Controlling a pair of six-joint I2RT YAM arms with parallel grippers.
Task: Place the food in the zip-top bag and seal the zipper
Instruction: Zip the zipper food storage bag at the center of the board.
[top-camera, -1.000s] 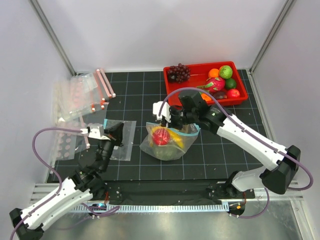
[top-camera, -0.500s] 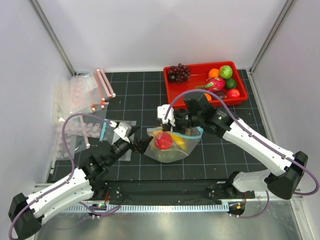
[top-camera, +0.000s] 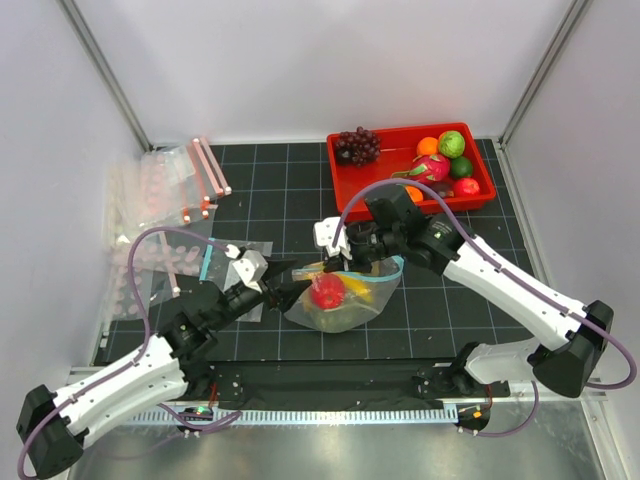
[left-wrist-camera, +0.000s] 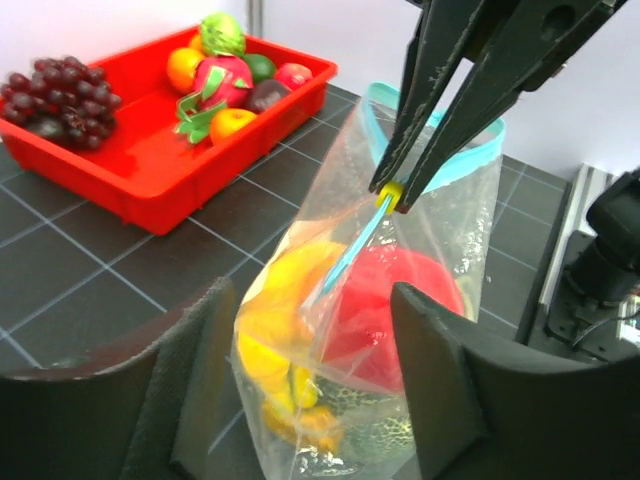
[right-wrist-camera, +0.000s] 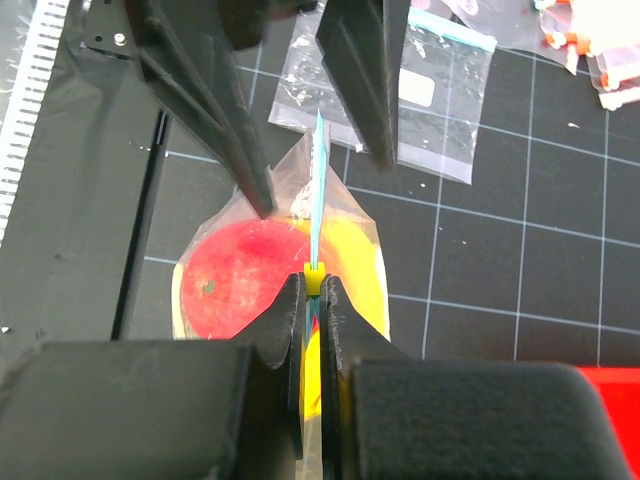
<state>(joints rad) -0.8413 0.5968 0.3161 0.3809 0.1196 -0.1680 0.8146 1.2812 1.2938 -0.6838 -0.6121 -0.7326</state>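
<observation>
The one zip-top bag (top-camera: 345, 300) stands at the middle of the worktop (top-camera: 270, 190). It holds fruits: one red round fruit (top-camera: 325, 291), several bananas (top-camera: 354, 287) and one green melon (left-wrist-camera: 385, 435) beneath them. My right pincer (left-wrist-camera: 393, 190) is clenched on the zipper (left-wrist-camera: 350, 255) at its yellow tab (right-wrist-camera: 314, 283). My left pincer (left-wrist-camera: 315, 300) is released, its two fingers spread either side of the bag. One red tray (left-wrist-camera: 150, 195) in the far right corner holds one grape bunch (left-wrist-camera: 55, 100).
</observation>
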